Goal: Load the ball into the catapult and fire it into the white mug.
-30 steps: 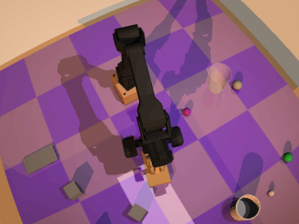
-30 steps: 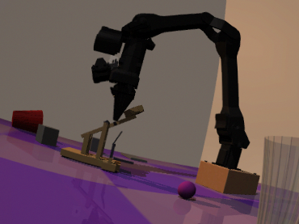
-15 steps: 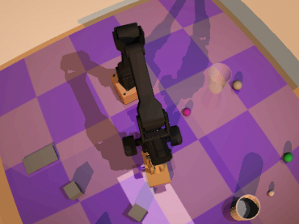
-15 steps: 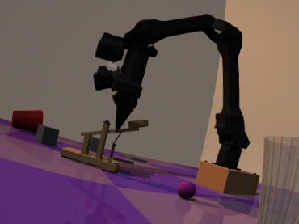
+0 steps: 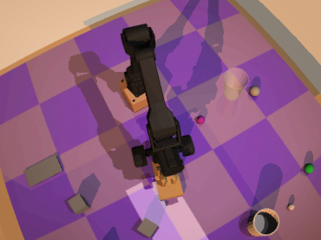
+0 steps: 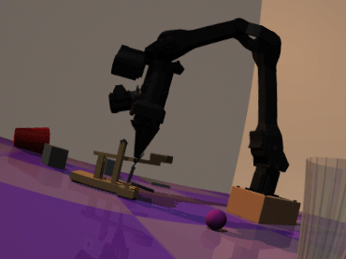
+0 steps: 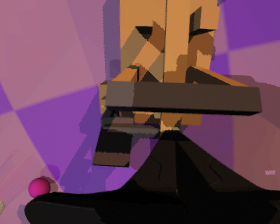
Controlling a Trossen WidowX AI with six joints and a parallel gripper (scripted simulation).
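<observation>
The wooden catapult (image 5: pixel 171 192) (image 6: pixel 93 181) (image 7: pixel 142 11) stands on the checkered floor in front of the robot's base. Its throwing arm (image 6: pixel 102 154) (image 7: pixel 176 50) is nearly level in the exterior view, with the cup (image 6: pixel 161 159) on the robot's side. Whether the cup holds anything cannot be seen. My gripper (image 6: pixel 136 157) (image 7: pixel 170 136) is shut and empty, pointing down with its tip at the throwing arm, seemingly touching it. A magenta ball (image 5: pixel 200 120) (image 6: pixel 216 220) (image 7: pixel 39 187) lies on the floor. A pale-rimmed mug (image 5: pixel 263 223), dark inside, stands at the lower right; its colour is unclear.
A clear ribbed tumbler (image 5: pixel 235 84) (image 6: pixel 327 207) stands by a tan ball (image 5: pixel 254 91). A green ball (image 5: pixel 309 168) and a small pale ball (image 5: pixel 291 207) lie near the mug. Grey blocks (image 5: pixel 78 204) (image 5: pixel 147 227), a flat slab (image 5: pixel 43 170) and a red cup (image 6: pixel 32 138) are also around.
</observation>
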